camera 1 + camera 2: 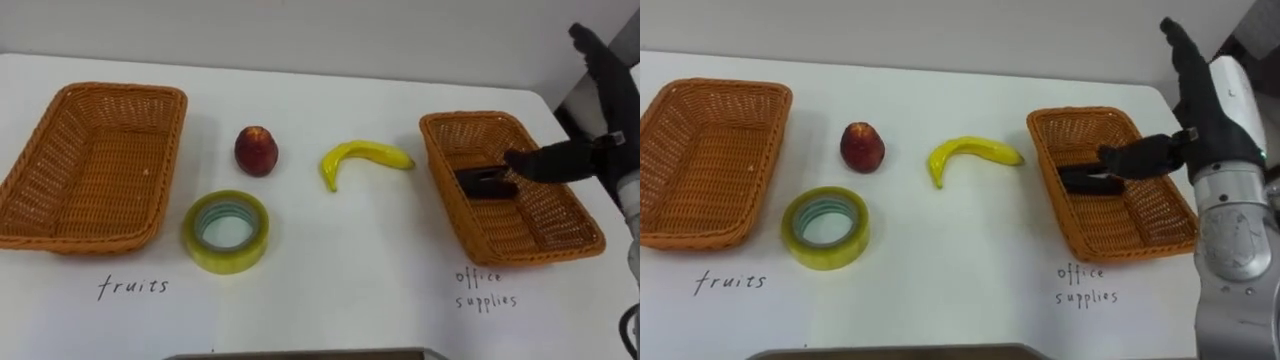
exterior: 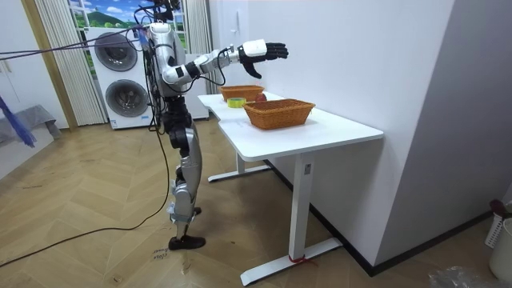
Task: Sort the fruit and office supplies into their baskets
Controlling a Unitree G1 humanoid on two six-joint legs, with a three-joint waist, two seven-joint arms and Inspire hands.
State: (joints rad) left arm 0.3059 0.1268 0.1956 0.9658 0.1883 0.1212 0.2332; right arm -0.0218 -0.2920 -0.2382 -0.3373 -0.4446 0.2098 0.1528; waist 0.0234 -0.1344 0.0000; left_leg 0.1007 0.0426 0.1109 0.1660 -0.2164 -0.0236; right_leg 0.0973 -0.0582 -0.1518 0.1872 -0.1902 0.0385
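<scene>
Currently the right hand (image 1: 1212, 118) is hovering over the office-supplies basket (image 1: 1132, 216), fingers spread wide and gripping nothing. A black office item (image 1: 1090, 182) is lying inside that basket, just under the thumb. An apple (image 1: 862, 147), banana (image 1: 965, 155) and tape roll (image 1: 825, 228) are sitting on the desk (image 1: 940, 275) between that basket and the fruits basket (image 1: 700, 150).

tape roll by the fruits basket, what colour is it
Yellowish-green tape roll with a pale inner ring; best in the left eye view.
</scene>
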